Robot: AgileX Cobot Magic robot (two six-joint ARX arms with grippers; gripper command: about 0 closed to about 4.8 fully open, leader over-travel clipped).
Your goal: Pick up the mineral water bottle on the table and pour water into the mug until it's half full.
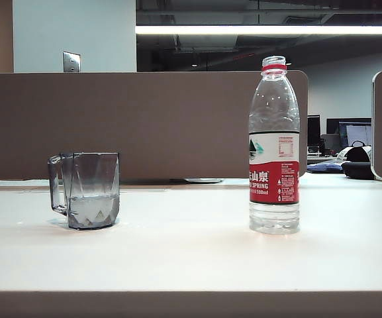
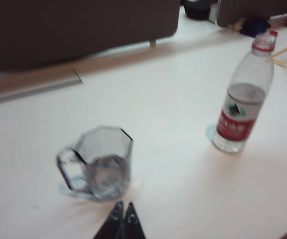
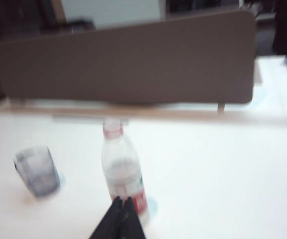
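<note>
- Standing upright on the table [image 1: 191, 265] are the task's two things, both free of any grip: the mug [image 1: 88, 190] on the left of the exterior view and the bottle [image 1: 274, 146] well apart from it on the right.
- Neither arm is showing in the exterior view; each gripper is appearing only in its own wrist view.
- The left gripper [image 2: 123, 211] is hanging well above the table, away from the mug, its two dark fingertips pressed together and holding nothing.
- The right gripper [image 3: 122, 203] is hanging in front of the bottle's lower part, its fingertips likewise pinched tight with nothing between them; whether it is touching the bottle is impossible to tell through the blur.
- The mug is showing its handle on the side away from the bottle, and a low layer of water [image 1: 93, 209] is sitting in its base.
- The bottle is wearing a red neck ring and a red-and-white label, with water sitting below the label and air filling the clear upper part.
- A brown partition [image 1: 144, 119] is running behind the table's far edge.
- Farther back, a ceiling light strip [image 1: 270, 30] is glowing over an office with dark monitors [image 1: 349, 132].
</note>
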